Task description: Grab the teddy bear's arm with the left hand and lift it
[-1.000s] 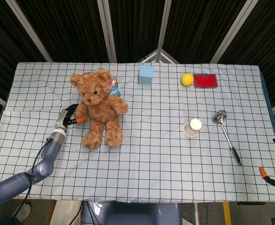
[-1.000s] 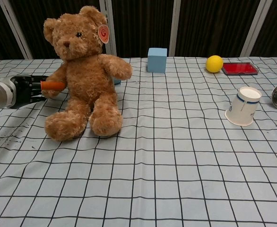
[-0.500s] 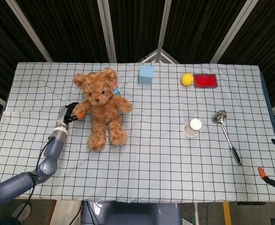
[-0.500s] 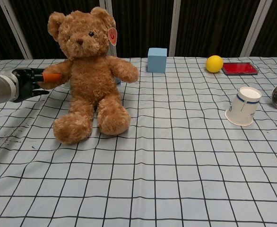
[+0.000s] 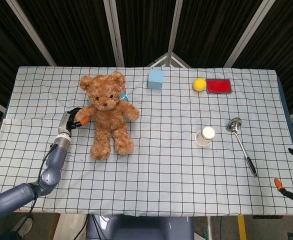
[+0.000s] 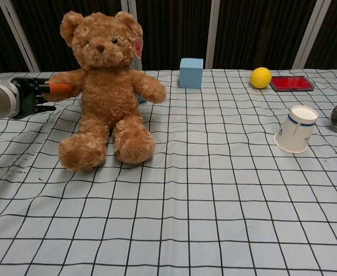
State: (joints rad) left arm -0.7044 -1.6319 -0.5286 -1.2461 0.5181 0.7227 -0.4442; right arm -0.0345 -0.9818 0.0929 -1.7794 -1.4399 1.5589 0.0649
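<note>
A table (image 5: 151,165) filled most of the head view, covered by a pale cloth (image 6: 214,218) printed with a dark grid (creased in places, with a fold line running across its left side). Behind it the backdrop was black and ribbed, crossed by pale metal bars (image 5: 112,32) that slanted up from the table's far edge; in the chest view they stood as light uprights (image 6: 213,33) against the dark. The light was even and soft. Below the table's near edge a strip of floor (image 5: 226,229) showed.
</note>
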